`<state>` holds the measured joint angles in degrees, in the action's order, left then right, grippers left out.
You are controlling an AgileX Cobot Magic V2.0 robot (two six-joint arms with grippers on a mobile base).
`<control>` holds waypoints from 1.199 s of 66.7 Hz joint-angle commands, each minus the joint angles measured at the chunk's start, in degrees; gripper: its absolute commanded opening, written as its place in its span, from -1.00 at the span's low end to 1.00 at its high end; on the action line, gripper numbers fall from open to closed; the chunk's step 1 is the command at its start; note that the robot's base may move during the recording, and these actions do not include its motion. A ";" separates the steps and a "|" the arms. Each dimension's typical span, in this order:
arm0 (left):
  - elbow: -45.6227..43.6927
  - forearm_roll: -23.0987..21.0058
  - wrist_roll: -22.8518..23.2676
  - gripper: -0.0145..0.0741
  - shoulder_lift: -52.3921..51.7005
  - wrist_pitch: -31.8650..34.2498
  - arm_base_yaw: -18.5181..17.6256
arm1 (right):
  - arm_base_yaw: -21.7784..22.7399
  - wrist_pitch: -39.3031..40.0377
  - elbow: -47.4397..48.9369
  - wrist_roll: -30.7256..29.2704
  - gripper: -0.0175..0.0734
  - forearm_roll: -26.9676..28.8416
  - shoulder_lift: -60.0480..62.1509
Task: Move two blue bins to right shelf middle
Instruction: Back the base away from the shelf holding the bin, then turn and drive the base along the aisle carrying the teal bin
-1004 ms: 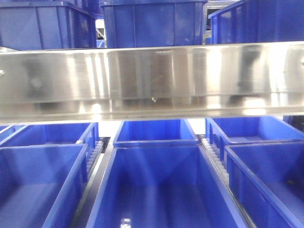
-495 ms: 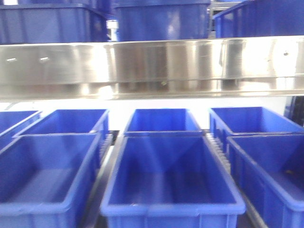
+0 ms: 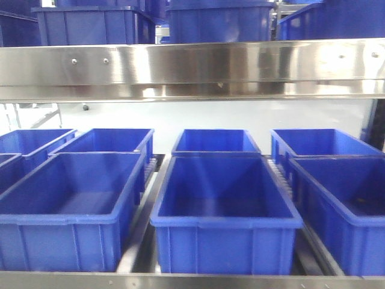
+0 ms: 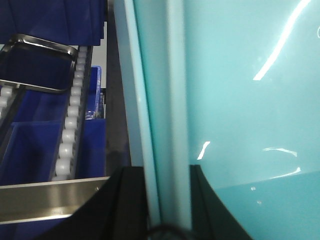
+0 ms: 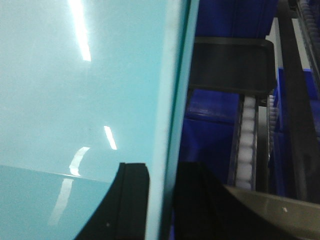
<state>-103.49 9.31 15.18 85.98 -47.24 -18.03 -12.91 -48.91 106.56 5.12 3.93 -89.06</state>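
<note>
- Left wrist-mounted view: your left gripper (image 4: pixel 167 171) has its jaws clamped on the rim of the bin (image 4: pixel 240 100), one black finger against each side of the lip. The bin reads pale teal here.
- That rim runs straight ahead from the jaws. The bin's wall fills everything on their inner side.
- On the outer side of the left jaws a roller track (image 4: pixel 67 130) runs ahead between dark blue bins. A steel rail (image 4: pixel 50 192) crosses just beside the outer finger.
- Your right gripper (image 5: pixel 161 167) is closed the same way on the opposite rim, which also runs straight ahead, with the wall on the inner side.
- Outside the right jaws you have a second roller track (image 5: pixel 245 145) and another steel rail (image 5: pixel 280 205) near the outer finger.
- The front view does not show the held bin. The centre shelf bin (image 3: pixel 225 192) and its neighbours lie with their long axes front to back, with narrow lanes between them. There is open room between their rims and the steel beam (image 3: pixel 192 66) above.
</note>
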 commanded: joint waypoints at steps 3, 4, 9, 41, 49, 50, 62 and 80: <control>-1.14 -1.03 -0.67 -0.92 -1.36 6.64 -0.07 | 0.12 4.44 0.77 -1.00 -0.98 0.38 0.55; -1.14 -1.03 -0.67 -0.92 -1.36 6.64 -0.07 | 0.12 4.44 0.77 -1.00 -0.98 0.38 0.55; -1.14 -1.03 -0.67 -0.92 -1.36 6.64 -0.07 | 0.12 4.44 0.77 -1.00 -0.98 0.38 0.55; -1.14 -1.03 -0.67 -0.92 -1.36 6.75 -0.07 | 0.12 4.81 0.77 -1.00 -0.98 0.38 0.68; -1.14 -1.03 -0.67 -0.92 -1.13 6.76 -0.07 | 0.12 4.78 0.77 -1.00 -0.98 0.38 0.45; -1.14 -1.03 -0.67 -0.92 -1.13 6.76 -0.07 | 0.12 4.78 0.77 -1.00 -0.98 0.38 0.45; -1.14 -1.03 -0.67 -0.92 -1.13 6.76 -0.07 | 0.12 4.78 0.77 -1.00 -0.98 0.38 0.45; -1.14 -1.03 -0.67 -0.92 -1.13 6.76 -0.07 | 0.12 4.78 0.77 -1.00 -0.98 0.38 0.45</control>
<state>-103.49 9.31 15.07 85.98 -47.16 -18.03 -12.80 -48.47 106.56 5.12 3.91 -89.38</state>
